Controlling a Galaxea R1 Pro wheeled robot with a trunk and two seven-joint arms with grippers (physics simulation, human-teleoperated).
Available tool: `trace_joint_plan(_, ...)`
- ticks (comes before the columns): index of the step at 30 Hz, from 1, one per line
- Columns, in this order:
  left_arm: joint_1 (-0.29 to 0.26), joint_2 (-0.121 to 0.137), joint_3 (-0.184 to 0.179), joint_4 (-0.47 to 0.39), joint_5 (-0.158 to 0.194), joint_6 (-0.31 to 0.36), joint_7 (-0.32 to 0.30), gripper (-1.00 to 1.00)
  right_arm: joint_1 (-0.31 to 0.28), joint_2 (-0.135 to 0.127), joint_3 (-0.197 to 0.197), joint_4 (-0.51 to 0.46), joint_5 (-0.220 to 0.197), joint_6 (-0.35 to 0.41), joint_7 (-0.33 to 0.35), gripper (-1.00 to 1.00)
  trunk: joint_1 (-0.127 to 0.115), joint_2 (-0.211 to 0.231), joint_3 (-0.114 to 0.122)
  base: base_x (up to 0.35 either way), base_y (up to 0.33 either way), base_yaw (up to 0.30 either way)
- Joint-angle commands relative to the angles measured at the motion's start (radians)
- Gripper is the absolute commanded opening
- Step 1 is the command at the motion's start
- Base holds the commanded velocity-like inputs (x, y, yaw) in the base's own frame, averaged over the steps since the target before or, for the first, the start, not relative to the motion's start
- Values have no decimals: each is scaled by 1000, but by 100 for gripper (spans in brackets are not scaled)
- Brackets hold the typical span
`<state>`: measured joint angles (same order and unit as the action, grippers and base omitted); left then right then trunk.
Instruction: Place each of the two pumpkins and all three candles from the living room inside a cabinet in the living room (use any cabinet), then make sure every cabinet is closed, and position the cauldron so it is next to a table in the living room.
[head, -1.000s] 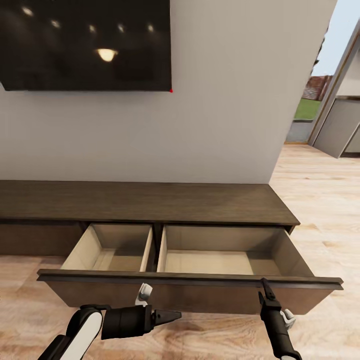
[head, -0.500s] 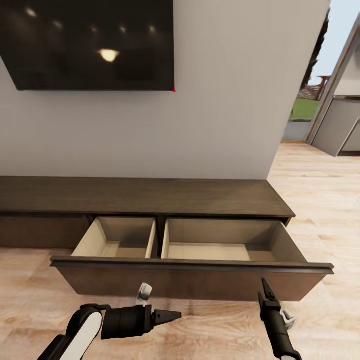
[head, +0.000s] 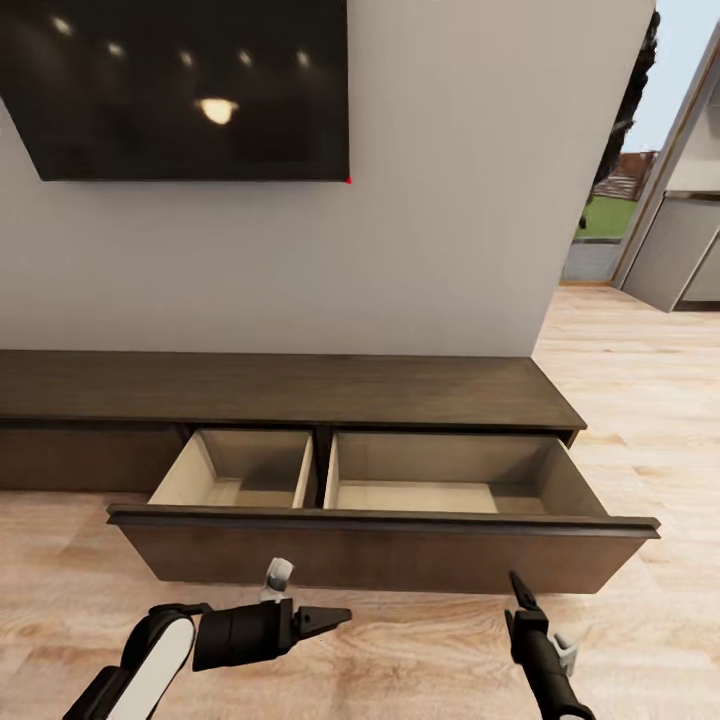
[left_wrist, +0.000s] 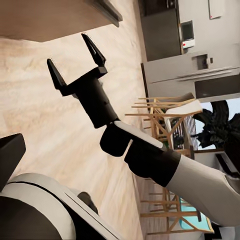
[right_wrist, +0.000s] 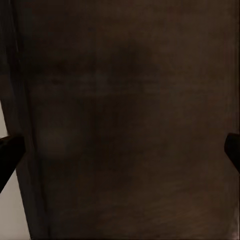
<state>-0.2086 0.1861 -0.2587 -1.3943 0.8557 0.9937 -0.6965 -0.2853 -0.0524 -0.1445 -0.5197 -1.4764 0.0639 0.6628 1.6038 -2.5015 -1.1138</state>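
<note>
Now, change: against the picture a second back, the whole head view sits further from the cabinet; the drawer looks smaller and higher in it, which reads as the camera backing off.
Cabinet: long, low, dark brown, its long axis running left to right along the grey wall, front facing the robot.
Drawer: pulled out toward the robot, two pale compartments side by side.
Left gripper: low over the wooden floor, pointing right; its jaws stand open.
Right gripper: jaws spread wide, holding nothing, tips just short of the drawer front.
Screen: black, on the wall above.
</note>
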Motion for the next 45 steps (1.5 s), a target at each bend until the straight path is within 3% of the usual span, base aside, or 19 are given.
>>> trace_joint_plan(1,0,1,0,0,0,5,-1,100,1,-3,-1,3,-10,33,0,100,0,0,-1,0,0,0)
trace_joint_plan(5,1,2,-7,21,-9,5,5,100,4,-12,-1,118,13,215,-9,100,-2,1,15,0,0,0)
trace_joint_plan(7,0,-1,-12,69,-15,4,9,100,4,-36,-1,205,51,281,-9,100,-3,1,22,0,0,0)
trace_joint_plan(11,-3,-4,-23,176,-32,1,40,100,5,-67,0,279,164,332,-10,100,-11,16,36,0,0,0)
trace_joint_plan(14,-4,-6,-26,226,-44,-2,82,100,5,-75,14,289,318,338,-13,100,-23,37,46,0,0,0)
trace_joint_plan(18,-6,-6,-25,254,-52,-3,96,100,5,-75,18,295,408,332,-7,100,-38,65,58,0,0,0)
trace_joint_plan(25,-11,-11,-25,266,-52,-3,109,100,5,-76,22,292,439,295,-8,100,-65,114,80,0,0,0)
trace_joint_plan(29,-12,-20,-25,292,-50,-4,180,100,5,-77,22,291,462,258,-5,100,-80,142,93,0,0,0)
trace_joint_plan(33,-12,-53,-26,341,-55,-14,256,100,5,-80,22,291,494,251,-2,100,-96,170,105,0,0,0)
trace_joint_plan(35,-13,-77,-26,374,-58,-27,301,100,5,-82,22,290,532,250,-1,100,-103,184,112,0,0,0)
trace_joint_plan(36,-12,-92,-24,391,-60,-47,340,100,5,-82,21,290,572,251,0,100,-107,191,115,0,0,0)
trace_joint_plan(45,-13,-99,-24,430,-63,-84,375,100,5,-85,21,288,610,251,-4,100,-142,254,143,0,0,0)
